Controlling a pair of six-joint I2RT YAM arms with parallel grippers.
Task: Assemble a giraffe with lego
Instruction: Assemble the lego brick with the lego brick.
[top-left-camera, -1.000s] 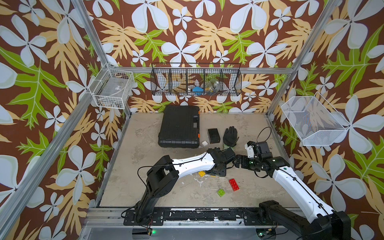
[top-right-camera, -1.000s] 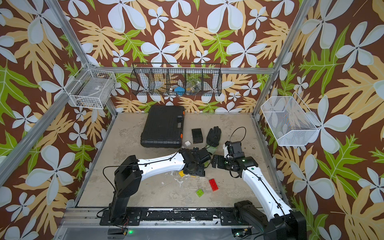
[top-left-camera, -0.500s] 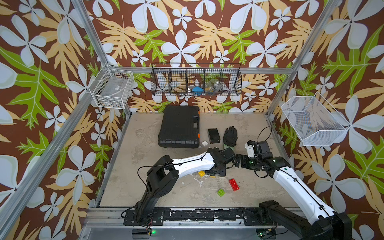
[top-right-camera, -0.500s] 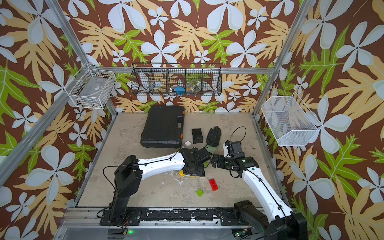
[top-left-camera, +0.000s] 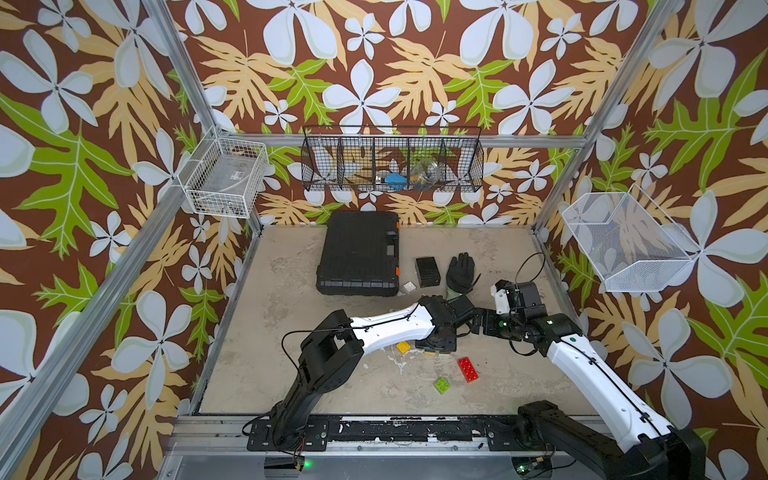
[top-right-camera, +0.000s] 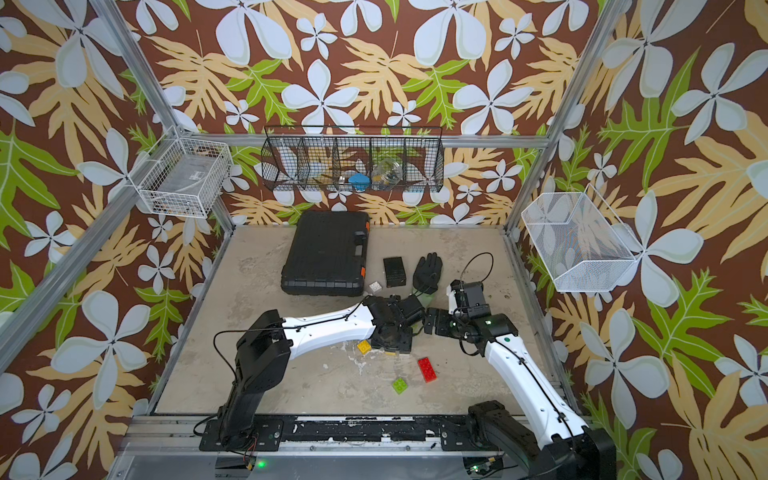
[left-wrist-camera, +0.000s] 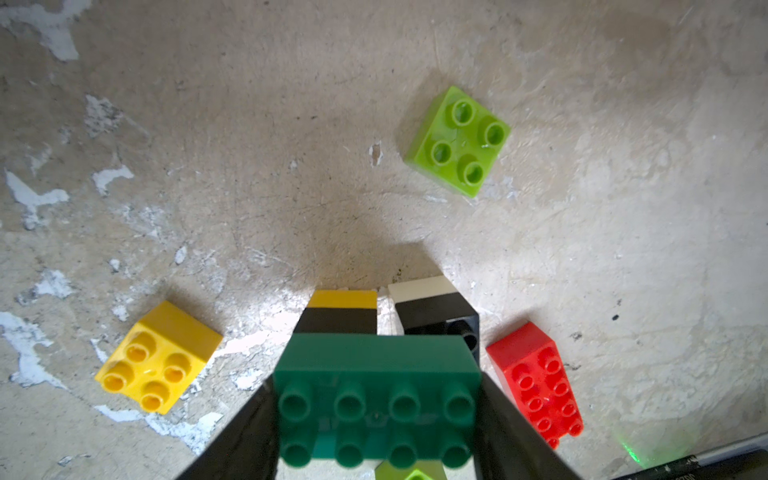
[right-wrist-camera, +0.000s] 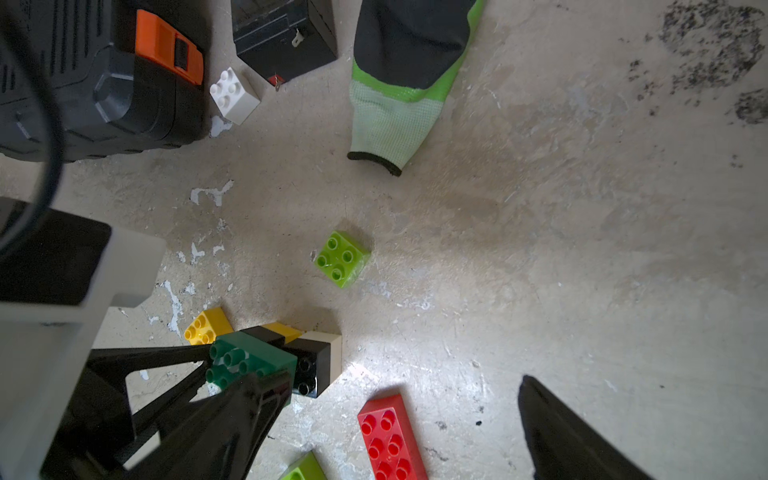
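Left wrist view: nothing has shifted. My left gripper (left-wrist-camera: 376, 415) still clamps the dark green body (left-wrist-camera: 376, 361) of the half-built giraffe (right-wrist-camera: 266, 357), its two legs on the table (top-left-camera: 291, 332). My right gripper (top-left-camera: 484, 326) waits beside, jaws wide and empty. Neck and head remain unbuilt. Black case (top-left-camera: 359, 253), glove (top-left-camera: 460, 272) and small black box (top-left-camera: 428, 272) lie well behind; red brick (left-wrist-camera: 536, 386), lime brick (left-wrist-camera: 459, 141) and yellow brick (left-wrist-camera: 156, 357) sit close, blocking nothing.

No legible text anywhere, seemingly.
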